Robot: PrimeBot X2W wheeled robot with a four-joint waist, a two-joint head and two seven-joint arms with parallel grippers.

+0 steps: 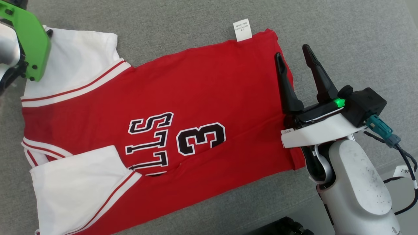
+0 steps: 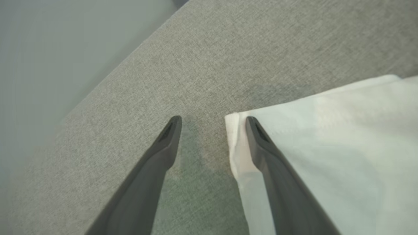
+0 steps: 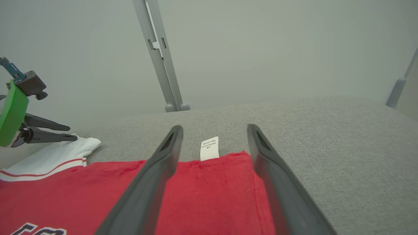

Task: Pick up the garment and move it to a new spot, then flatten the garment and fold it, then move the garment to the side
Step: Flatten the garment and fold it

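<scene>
The garment (image 1: 183, 107) is a red jersey with white sleeves, black lettering and a number 3, lying partly folded on the grey cushion; a white care label (image 1: 242, 30) sticks out at its far hem. My right gripper (image 1: 294, 55) hovers open over the jersey's right hem corner, one finger above red cloth (image 3: 209, 195), the other above the cushion. My left gripper (image 2: 212, 120) is open at the corner of the far white sleeve (image 2: 326, 137), one finger over the sleeve and one over bare cushion. Its green mount (image 1: 29, 39) shows at the head view's upper left.
The grey fabric surface (image 1: 343, 39) extends well beyond the jersey on the right and far sides. A grey metal post (image 3: 160, 55) stands behind its far edge against a pale wall. A cable (image 1: 405, 169) hangs off my right wrist.
</scene>
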